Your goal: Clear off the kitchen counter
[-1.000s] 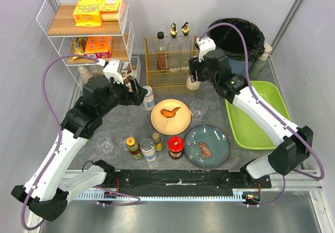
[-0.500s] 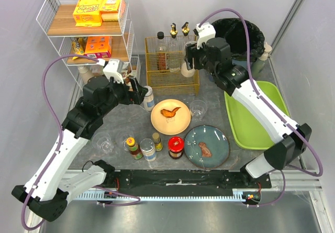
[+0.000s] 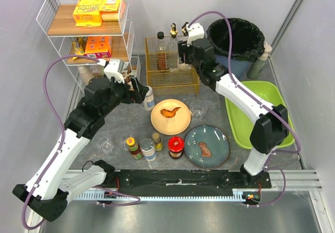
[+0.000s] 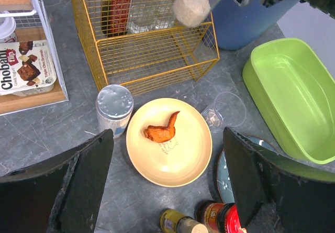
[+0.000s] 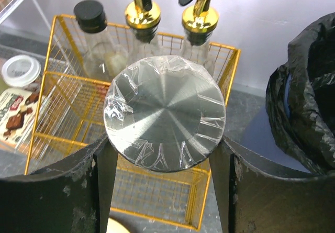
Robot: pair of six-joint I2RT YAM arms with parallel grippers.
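Most of the clutter is sitting on the kitchen counter [image 4: 241,78], a dark grey, mottled stone-look bench spreading under both arms. The white wire rack with wooden shelves [image 3: 60,23] is standing at its far left, carrying a carton reading "Chobani" [image 4: 23,68]; the yellow boxes [image 3: 89,9] are too small to read. The right gripper [image 5: 163,165] is hanging over the yellow wire basket [image 5: 57,102], its fingers [image 5: 68,201] clamping a round jar with a film-wrapped silver lid [image 5: 165,119], probably for stowing there. The left gripper [image 4: 168,139] is hovering, fingers spread wide and carrying nothing, above a matching jar [image 4: 114,101].
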